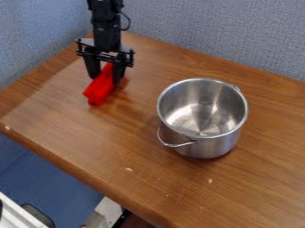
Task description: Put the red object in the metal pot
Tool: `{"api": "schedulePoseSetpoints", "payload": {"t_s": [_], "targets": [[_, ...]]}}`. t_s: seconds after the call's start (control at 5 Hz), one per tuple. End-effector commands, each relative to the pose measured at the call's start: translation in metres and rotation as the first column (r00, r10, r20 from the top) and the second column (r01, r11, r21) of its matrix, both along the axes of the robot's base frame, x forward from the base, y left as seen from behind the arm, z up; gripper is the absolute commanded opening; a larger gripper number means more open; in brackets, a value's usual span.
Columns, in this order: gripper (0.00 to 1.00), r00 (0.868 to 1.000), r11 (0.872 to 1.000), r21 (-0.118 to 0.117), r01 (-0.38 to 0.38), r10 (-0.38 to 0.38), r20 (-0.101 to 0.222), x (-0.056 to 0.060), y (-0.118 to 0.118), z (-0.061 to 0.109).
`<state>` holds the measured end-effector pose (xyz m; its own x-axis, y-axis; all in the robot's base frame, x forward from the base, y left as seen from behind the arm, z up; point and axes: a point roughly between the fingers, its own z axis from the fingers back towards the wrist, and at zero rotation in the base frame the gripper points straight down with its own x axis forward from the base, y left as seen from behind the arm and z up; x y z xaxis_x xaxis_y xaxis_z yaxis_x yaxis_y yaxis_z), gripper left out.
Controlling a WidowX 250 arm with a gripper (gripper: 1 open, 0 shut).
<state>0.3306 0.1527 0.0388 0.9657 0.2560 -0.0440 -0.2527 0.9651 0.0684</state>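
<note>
Brown wooden tabletop (107,142) with a visible grain fills most of the view, set against a grey-blue fabric wall (226,27) behind it. Toward the table's far left part sits the red object (103,86), a bright red, elongated, plastic-looking block. It is tilted: its lower end rests on the wood nearer the camera while its upper end rises up into the claw. The black gripper (106,69) points straight down over that raised end, and its two dark fingers (88,66) are closed on the block, one on each side. Above the fingers the arm's black column runs up out of the top of the picture.

Well apart from the block, to the right and a little nearer the camera, stands the metal pot (202,117), a shiny round stainless-steel vessel with straight sides and a rolled rim. It is upright and open at the top, its polished floor showing reflections. A thin wire loop handle (176,140) hangs against its near left side. At the lower left, below the table edge, blue floor and some pale objects show, too unclear to identify.
</note>
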Motion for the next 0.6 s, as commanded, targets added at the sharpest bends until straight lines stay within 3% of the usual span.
{"api": "schedulePoseSetpoints", "payload": {"t_s": [0.0,0.4], "targets": [[0.00,0.999,1.000,0.012,0.016,-0.017,0.029,0.0037,-0.0069,0.0128],[0.00,0.999,1.000,0.008,0.017,-0.017,0.030,0.0038,-0.0107,0.0143]]}}
